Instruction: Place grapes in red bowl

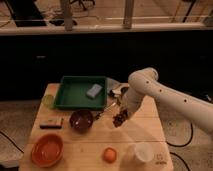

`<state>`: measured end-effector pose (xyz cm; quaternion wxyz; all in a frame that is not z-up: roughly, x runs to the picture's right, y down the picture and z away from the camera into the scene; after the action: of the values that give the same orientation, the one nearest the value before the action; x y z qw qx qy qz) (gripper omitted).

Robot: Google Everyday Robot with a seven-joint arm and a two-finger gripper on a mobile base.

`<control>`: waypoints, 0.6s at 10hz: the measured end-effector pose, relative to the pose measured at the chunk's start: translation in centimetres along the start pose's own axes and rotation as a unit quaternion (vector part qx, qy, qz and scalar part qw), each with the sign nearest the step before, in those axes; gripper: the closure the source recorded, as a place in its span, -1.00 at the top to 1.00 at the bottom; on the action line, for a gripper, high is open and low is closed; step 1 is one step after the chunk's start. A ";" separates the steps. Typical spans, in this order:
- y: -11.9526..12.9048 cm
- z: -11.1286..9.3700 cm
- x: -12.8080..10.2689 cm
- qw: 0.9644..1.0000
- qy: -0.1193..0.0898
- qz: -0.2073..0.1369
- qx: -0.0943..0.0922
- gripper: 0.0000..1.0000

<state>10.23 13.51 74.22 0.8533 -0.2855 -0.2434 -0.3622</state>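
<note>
Over the wooden table (145,129), the gripper (120,114) is clamped on the grapes (119,120), just right of a dark bowl (73,118), green tray (75,93) beyond.

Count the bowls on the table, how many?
2. A dark maroon bowl sits mid-table below the green tray; an orange-red bowl is at the front-left corner. The gripper is by the grapes, right of the dark maroon bowl.

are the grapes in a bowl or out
Out. The grapes are at the end effector, right of the dark bowl, far from the orange-red bowl.
</note>
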 end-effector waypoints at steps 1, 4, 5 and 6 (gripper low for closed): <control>-0.2 -0.2 -0.4 1.000 0.000 -0.006 0.000 -1.00; -1.1 -1.0 -2.5 0.999 0.003 -0.035 -0.005 -1.00; -1.3 -1.2 -3.2 0.999 0.005 -0.047 -0.007 -1.00; -1.3 -1.4 -3.7 0.998 0.005 -0.055 -0.010 -1.00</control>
<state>7.27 13.60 71.36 0.8303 -0.2784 -0.2509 -0.4125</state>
